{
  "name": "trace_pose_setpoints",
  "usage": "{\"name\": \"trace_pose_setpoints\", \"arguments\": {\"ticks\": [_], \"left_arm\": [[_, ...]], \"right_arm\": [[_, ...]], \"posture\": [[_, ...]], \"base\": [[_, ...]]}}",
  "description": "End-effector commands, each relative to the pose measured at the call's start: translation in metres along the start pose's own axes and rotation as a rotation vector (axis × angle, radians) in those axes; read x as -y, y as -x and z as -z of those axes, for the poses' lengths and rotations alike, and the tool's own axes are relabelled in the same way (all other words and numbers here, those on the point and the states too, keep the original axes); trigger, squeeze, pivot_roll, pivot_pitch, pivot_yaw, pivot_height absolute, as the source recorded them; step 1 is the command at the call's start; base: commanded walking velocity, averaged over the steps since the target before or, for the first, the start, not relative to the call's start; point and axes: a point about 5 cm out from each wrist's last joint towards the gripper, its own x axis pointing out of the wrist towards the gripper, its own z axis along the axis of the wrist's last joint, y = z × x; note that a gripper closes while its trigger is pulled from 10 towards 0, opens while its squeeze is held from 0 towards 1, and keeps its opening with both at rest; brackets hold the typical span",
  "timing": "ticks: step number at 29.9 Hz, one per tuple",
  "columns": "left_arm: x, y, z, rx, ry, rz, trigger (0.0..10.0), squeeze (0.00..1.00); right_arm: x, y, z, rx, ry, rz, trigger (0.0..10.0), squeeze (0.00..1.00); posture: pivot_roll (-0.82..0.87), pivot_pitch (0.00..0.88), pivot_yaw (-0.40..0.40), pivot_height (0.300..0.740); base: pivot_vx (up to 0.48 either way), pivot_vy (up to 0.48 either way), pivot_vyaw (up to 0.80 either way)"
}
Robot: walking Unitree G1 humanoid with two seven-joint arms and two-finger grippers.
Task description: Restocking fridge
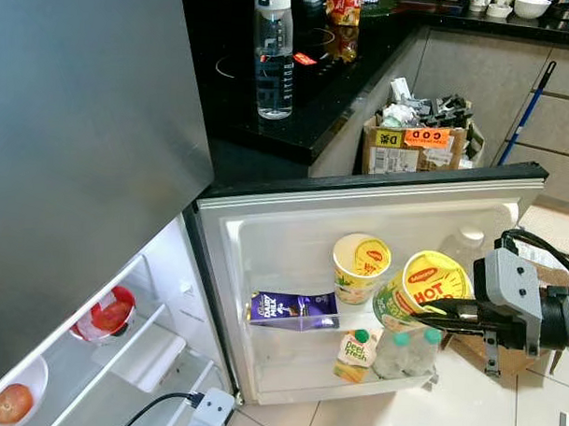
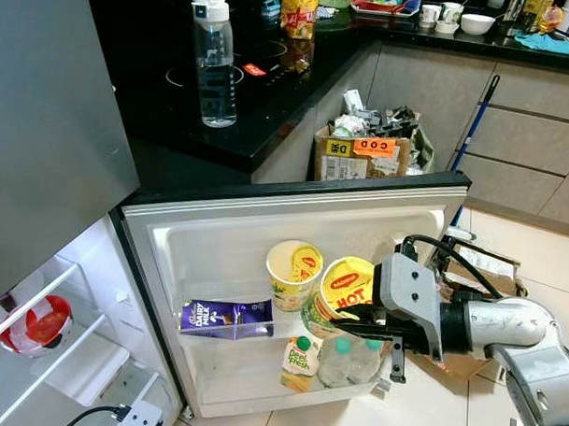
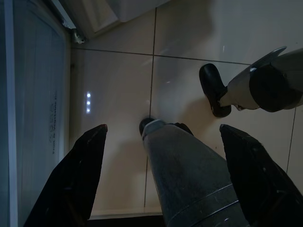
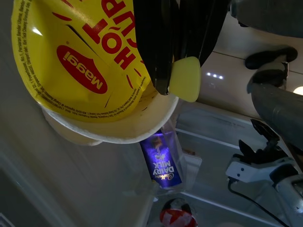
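From the left eye view, the right gripper [image 1: 429, 316] reaches in from the right, its jaws clenched on the rim of a yellow noodle cup [image 1: 420, 289], tilted over the fridge door shelf [image 1: 288, 386], likely to set it down beside the one upright noodle cup [image 1: 360, 267] already there. Also in the door: one purple chocolate bar [image 1: 293, 311] lying flat, one small juice carton [image 1: 356, 355] and two green-capped bottles [image 1: 406, 353]. One water bottle [image 1: 273, 54] stands on the far black desk [image 1: 306, 120].

The right eye view shows the same count: two cups, with the held one touching the upright one.

In the left wrist view the left gripper [image 3: 163, 142] hangs idle over the tiled floor [image 3: 189, 56], jaws released and wide apart.

The right wrist view shows one fingertip pad [image 4: 185, 78] pressed on the yellow cup's lid edge, the chocolate bar beyond.
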Motion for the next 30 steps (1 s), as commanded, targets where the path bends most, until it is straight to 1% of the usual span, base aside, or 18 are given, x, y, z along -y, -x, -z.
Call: {"name": "trace_pose_setpoints", "arguments": {"ticks": [1, 3, 5, 12, 13, 14, 16, 21, 23, 30], "left_arm": [[0.002, -0.001, 0.002, -0.009, 0.003, 0.005, 10.0, 0.00], [0.003, -0.001, 0.001, -0.008, 0.003, 0.005, 10.0, 0.00], [0.003, -0.001, 0.001, -0.005, 0.003, 0.005, 10.0, 0.00], [0.003, -0.002, 0.000, -0.002, 0.003, 0.005, 10.0, 0.00], [0.003, -0.002, 0.000, -0.004, 0.002, 0.005, 10.0, 0.00], [0.003, -0.002, 0.000, -0.004, 0.002, 0.005, 10.0, 0.00], [0.003, -0.002, 0.000, -0.005, 0.002, 0.005, 10.0, 0.00], [0.003, -0.002, 0.000, -0.005, 0.003, 0.004, 10.0, 0.00], [0.003, -0.002, 0.001, -0.005, 0.006, 0.002, 10.0, 0.00], [0.004, -0.001, 0.003, -0.010, 0.009, 0.000, 10.0, 0.00]], "right_arm": [[0.007, 0.003, 0.001, -0.030, 0.018, 0.046, 10.0, 0.00], [0.012, 0.004, 0.005, -0.072, 0.022, 0.080, 10.0, 0.00], [0.013, 0.005, 0.010, -0.112, 0.017, 0.082, 10.0, 0.00], [0.017, 0.007, 0.019, -0.168, 0.013, 0.114, 10.0, 0.00], [0.023, 0.006, 0.022, -0.178, 0.020, 0.157, 10.0, 0.00], [0.023, 0.006, 0.022, -0.178, 0.020, 0.157, 10.0, 0.00], [0.029, 0.002, 0.024, -0.176, 0.023, 0.203, 10.0, 0.00], [0.033, -0.001, 0.027, -0.177, 0.026, 0.230, 10.0, 0.00], [0.037, -0.004, 0.030, -0.180, 0.028, 0.255, 10.0, 0.00], [0.039, -0.010, 0.030, -0.162, 0.027, 0.261, 10.0, 0.00]], "posture": [[-0.14, 0.000, 0.001, 0.740], [-0.13, 0.000, 0.000, 0.740], [-0.13, 0.000, -0.001, 0.740], [-0.13, 0.000, 0.001, 0.740], [-0.13, 0.000, 0.003, 0.740], [-0.13, 0.000, 0.003, 0.740], [-0.13, 0.000, 0.001, 0.740], [-0.13, 0.000, -0.001, 0.740], [-0.13, 0.000, -0.003, 0.740], [-0.13, 0.000, -0.005, 0.740]], "base": [[0.000, 0.000, 0.00], [0.000, 0.000, 0.00], [0.000, 0.000, 0.00], [0.000, 0.000, 0.00], [0.000, 0.000, 0.00], [0.000, 0.000, 0.00], [0.000, 0.000, 0.00], [0.000, 0.000, 0.00], [0.000, 0.000, 0.00], [0.000, 0.000, 0.00]]}}
